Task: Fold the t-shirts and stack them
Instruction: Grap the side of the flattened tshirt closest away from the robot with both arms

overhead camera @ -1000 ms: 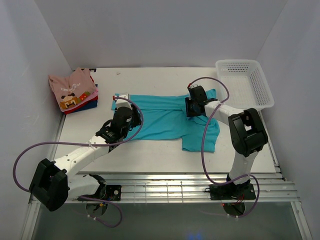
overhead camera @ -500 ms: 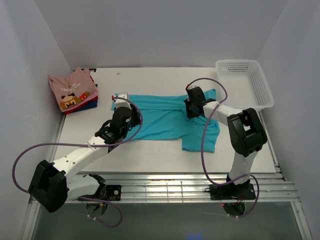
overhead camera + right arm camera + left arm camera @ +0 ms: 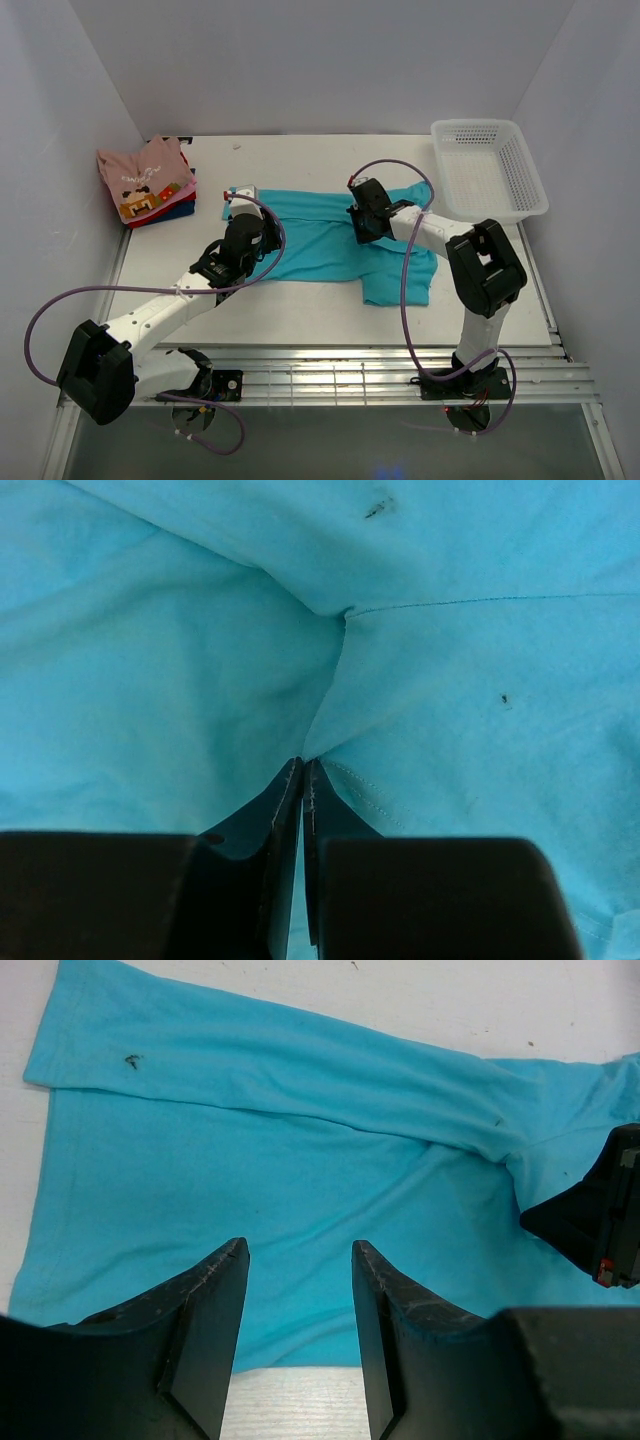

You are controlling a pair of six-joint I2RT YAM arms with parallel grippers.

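Teal cloth defines the work item: the teal t-shirt [image 3: 320, 245] lies spread flat on the table [image 3: 300, 160], mid-table, with one sleeve toward the near edge on the right.

**Pincer state.** The right pincer [image 3: 303, 772] is pressed together on the teal t-shirt beside a sleeve seam. The creases run to its tips, so it is judged to pinch a thin fold. The left pincer [image 3: 299, 1250] stands spread above the near hem, apart from the cloth.

**Faults to expect.**
- Slip: the pinch takes little cloth. A fast pull could draw it free, and the fold would drop short.
- Single-layer grip: if only the upper layer is caught, the layers would part and the fold would skew.
- Drag: with the left pincer not holding the hem down, the whole shirt may slide instead of folding.

**Containers.** The white mesh basket [image 3: 528, 170] stands at the far right corner, with nothing visible inside it. The folded stack [image 3: 150, 185] lies at the far left, well apart, with the pink shirt on top.
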